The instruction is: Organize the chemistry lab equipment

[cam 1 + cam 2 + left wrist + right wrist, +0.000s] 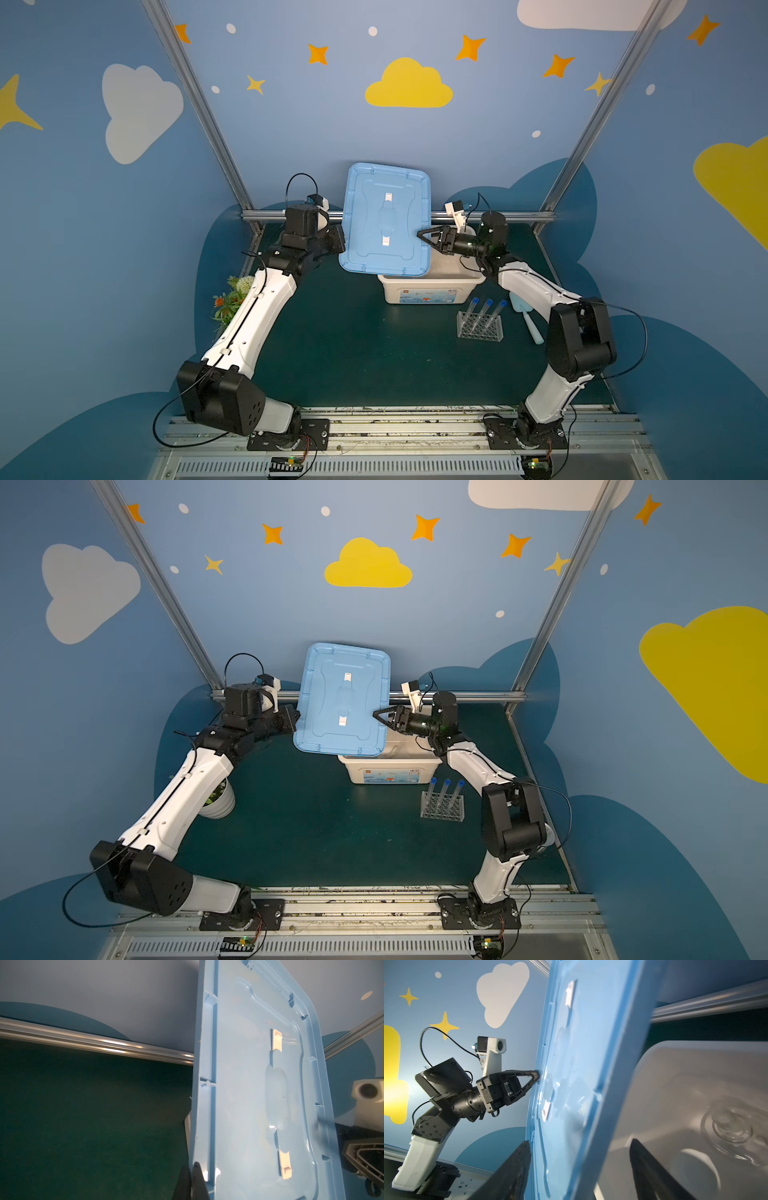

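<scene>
Test tubes (485,313) untouched; left end effector (537,1076) tight on lid (384,220), right end effector (422,236) open.

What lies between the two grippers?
The blue lid, spanning from the left gripper to the right gripper, as both top views show.

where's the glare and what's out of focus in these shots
Left wrist view: white glare spots on the blue lid rim and streaks on the metal rail. Right wrist view: the right gripper fingers and the glassware in the white bin are soft. Both top views: evenly lit, fairly sharp.
</scene>
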